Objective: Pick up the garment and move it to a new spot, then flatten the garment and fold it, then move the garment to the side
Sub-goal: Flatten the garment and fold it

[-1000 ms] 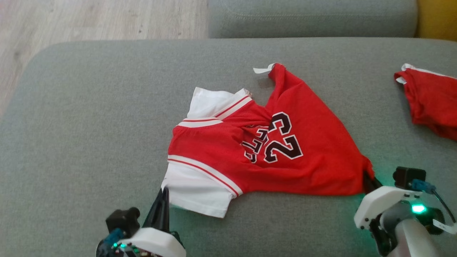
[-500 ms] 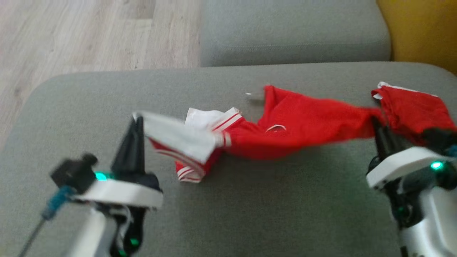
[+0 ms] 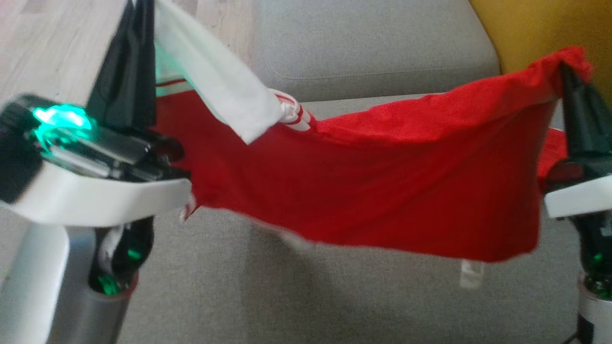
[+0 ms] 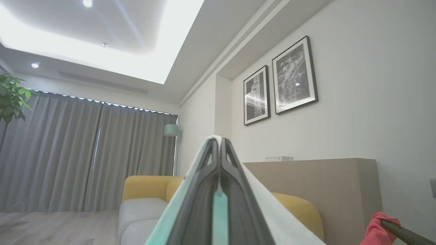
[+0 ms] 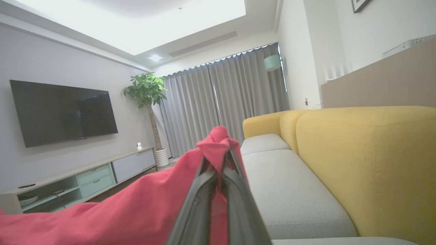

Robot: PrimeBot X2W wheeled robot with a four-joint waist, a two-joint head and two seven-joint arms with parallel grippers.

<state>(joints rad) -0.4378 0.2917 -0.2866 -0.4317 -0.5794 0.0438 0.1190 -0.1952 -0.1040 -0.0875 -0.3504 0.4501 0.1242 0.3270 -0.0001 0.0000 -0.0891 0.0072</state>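
While held up by both ends, hangs clear above the grey sofa seat. Red garment stretched in a sagging span from the seat's left edge to its right edge, hem lowest toward the right. Left gripper pressed together on the white sleeve, raised high at the left. Right gripper clamped on a bunched red corner, up near the yellow backrest. Small white label dangling below the hem.
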